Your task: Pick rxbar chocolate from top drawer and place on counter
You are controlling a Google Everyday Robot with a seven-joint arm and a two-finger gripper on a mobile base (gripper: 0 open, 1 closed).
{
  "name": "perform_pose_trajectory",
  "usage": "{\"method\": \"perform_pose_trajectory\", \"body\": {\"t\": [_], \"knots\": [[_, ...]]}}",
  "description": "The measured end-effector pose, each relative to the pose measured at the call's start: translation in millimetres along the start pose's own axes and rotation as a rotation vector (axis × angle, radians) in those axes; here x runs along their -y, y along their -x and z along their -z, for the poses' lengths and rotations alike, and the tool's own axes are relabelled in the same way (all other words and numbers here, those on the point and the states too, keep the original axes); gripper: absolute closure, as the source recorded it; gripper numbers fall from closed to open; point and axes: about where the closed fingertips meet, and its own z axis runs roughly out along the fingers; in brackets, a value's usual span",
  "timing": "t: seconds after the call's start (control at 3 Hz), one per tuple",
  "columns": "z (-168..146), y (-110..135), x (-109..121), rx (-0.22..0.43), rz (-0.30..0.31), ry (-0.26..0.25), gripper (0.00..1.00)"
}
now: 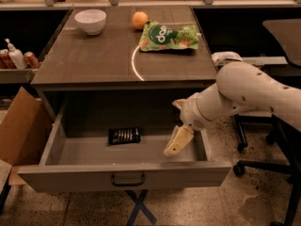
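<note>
The top drawer (123, 177) is pulled wide open below the counter (94, 58). The rxbar chocolate (124, 135), a flat black bar, lies on the drawer floor towards the back, left of centre. My gripper (173, 147) hangs inside the right part of the drawer on the white arm (235, 95), pointing down and to the left. It is to the right of the bar and apart from it, with nothing seen in it.
On the counter stand a white bowl (90, 21), an orange (139, 20) and a green snack bag (168, 37). A cardboard box (19, 131) sits left of the drawer. A shelf with bottles (14, 55) is at far left. A chair base (263, 164) is at right.
</note>
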Motion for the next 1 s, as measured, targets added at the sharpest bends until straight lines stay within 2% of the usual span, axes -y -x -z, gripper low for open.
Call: {"method": "perform_pose_trajectory", "body": {"t": [0.33, 1.0], "knots": [[-7.9, 7.4, 14.3, 0.02, 0.033, 0.001, 0.0], [-48.0, 16.3, 34.1, 0.043, 0.069, 0.033, 0.0]]}}
